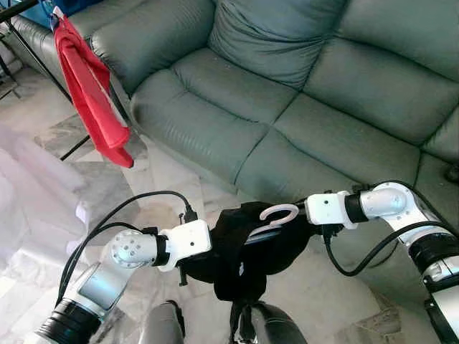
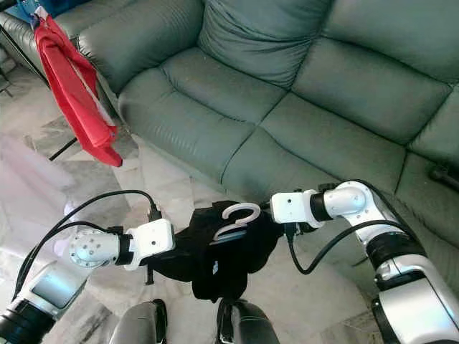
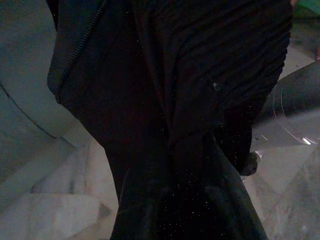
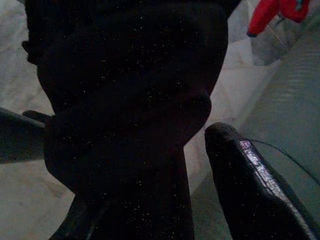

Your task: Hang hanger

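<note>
A grey-green leather sofa (image 1: 301,93) runs along the far side. A red garment (image 1: 90,93) hangs beside its arm, over the marble floor (image 1: 143,186).

Hanger (image 1: 278,213) on top of garment (image 1: 244,254), held by left gripper (image 1: 197,266) | sofa (image 1: 301,93) behind | hanging cloth (image 1: 90,89) far left, beside sofa arm.
</note>
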Robot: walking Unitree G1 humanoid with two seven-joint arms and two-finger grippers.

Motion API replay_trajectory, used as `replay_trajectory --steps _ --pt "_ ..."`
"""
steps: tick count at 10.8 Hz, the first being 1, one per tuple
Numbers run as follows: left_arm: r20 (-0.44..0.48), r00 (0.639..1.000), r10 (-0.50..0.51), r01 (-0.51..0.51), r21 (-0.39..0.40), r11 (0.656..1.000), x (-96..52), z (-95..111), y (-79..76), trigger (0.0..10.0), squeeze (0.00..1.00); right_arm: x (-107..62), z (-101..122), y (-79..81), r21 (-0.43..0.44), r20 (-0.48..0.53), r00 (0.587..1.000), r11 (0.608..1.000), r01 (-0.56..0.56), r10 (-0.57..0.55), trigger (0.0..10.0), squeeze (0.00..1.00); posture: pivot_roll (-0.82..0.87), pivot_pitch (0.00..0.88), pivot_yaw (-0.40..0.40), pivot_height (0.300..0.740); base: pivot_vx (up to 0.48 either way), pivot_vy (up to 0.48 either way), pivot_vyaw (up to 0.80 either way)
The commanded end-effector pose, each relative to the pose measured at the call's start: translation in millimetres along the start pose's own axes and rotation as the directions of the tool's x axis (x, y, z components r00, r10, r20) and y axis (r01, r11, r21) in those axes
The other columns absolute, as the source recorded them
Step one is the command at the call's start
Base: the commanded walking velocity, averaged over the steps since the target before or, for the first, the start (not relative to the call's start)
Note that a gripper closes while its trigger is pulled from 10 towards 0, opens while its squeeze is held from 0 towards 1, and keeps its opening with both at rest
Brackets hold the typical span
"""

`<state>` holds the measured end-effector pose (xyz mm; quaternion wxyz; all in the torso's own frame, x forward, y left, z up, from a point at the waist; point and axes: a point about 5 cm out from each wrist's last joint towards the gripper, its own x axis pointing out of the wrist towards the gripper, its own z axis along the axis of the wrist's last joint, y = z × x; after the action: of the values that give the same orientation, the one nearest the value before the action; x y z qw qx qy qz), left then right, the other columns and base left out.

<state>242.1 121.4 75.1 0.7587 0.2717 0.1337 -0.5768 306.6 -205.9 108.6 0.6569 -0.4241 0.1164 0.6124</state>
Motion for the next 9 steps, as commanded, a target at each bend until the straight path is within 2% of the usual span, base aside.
replay_trajectory --steps 1,3,4,7,9 --pt "0.025 1.000 -0.016 0.016 0.019 1.000 2.2 6 -3.9 0.0 0.00 0.7 -2 4.8 0.021 0.023 1.000 1.000 -0.010 0.010 0.0 0.00 0.00 0.184 -0.064 0.740 0.000 0.000 0.00" --pt "0.027 1.000 -0.011 0.011 0.017 1.000 3.3 6 -2.8 0.0 0.00 3.0 -1 6.4 0.037 0.042 0.999 0.999 -0.013 0.012 0.0 0.00 0.00 0.183 -0.061 0.740 0.000 0.000 0.00" --pt "0.022 1.000 -0.003 0.003 0.023 1.000 3.3 3 -1.7 0.0 0.00 10.0 8 4.1 0.080 0.128 0.992 0.997 -0.006 -0.004 0.0 0.00 0.00 0.188 -0.058 0.740 0.000 0.000 0.00" --pt "0.034 0.998 0.059 -0.061 0.038 0.997 5.7 3 3.5 0.0 0.00 15.7 9 11.9 0.090 0.148 0.989 0.995 -0.043 0.030 0.0 0.00 0.00 0.192 -0.063 0.740 0.000 0.000 0.00" --pt "0.022 0.998 0.066 -0.067 0.054 0.996 6.4 0 4.8 0.0 0.00 19.5 24 6.0 0.136 0.249 0.968 0.989 -0.052 0.017 0.0 0.00 -0.01 0.193 -0.060 0.740 0.000 0.000 0.00"
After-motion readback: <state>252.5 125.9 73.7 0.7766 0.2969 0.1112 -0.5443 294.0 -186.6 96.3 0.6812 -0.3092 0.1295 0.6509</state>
